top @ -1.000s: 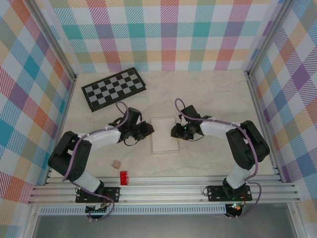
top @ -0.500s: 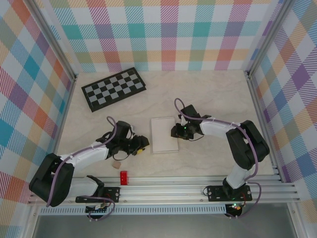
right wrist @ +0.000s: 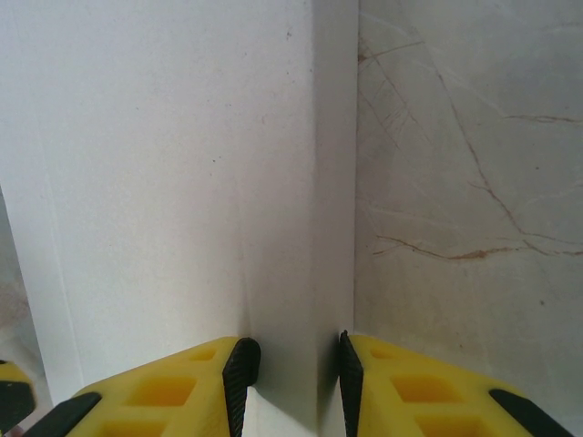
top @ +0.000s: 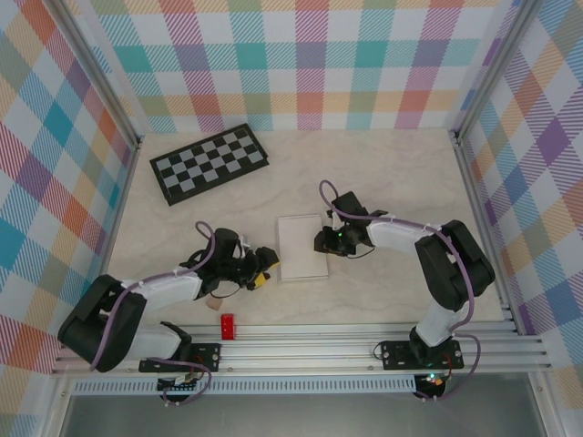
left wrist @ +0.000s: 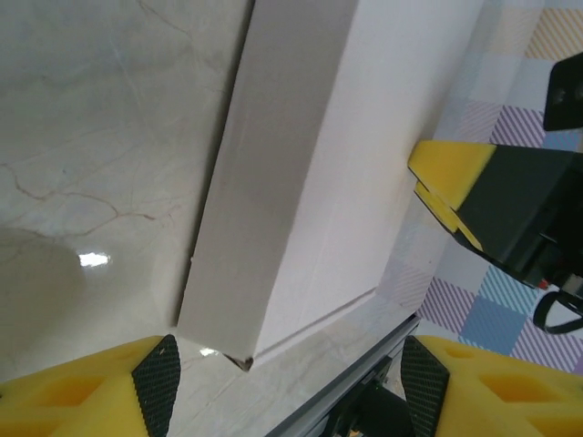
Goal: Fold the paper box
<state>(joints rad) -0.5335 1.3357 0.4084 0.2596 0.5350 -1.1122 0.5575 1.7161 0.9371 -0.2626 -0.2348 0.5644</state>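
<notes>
The right gripper point(right wrist: 293, 362) is clamped on the right edge of the paper box point(right wrist: 164, 173), with a pad pressed to each side of it. The left gripper point(left wrist: 287, 387) stands wide and empty, and the box's near left corner sits just ahead, between its fingertips. The box lies shallow and closed on the marble table point(top: 392, 173), between both grippers and well apart from the checkerboard point(top: 209, 162). Such thin white card is probably light, springy and easily creased, so it is best held by the walls near a fold, not the flat top.

Matt paper box point(top: 301, 246), glossy marbled table point(top: 392, 173)
</notes>
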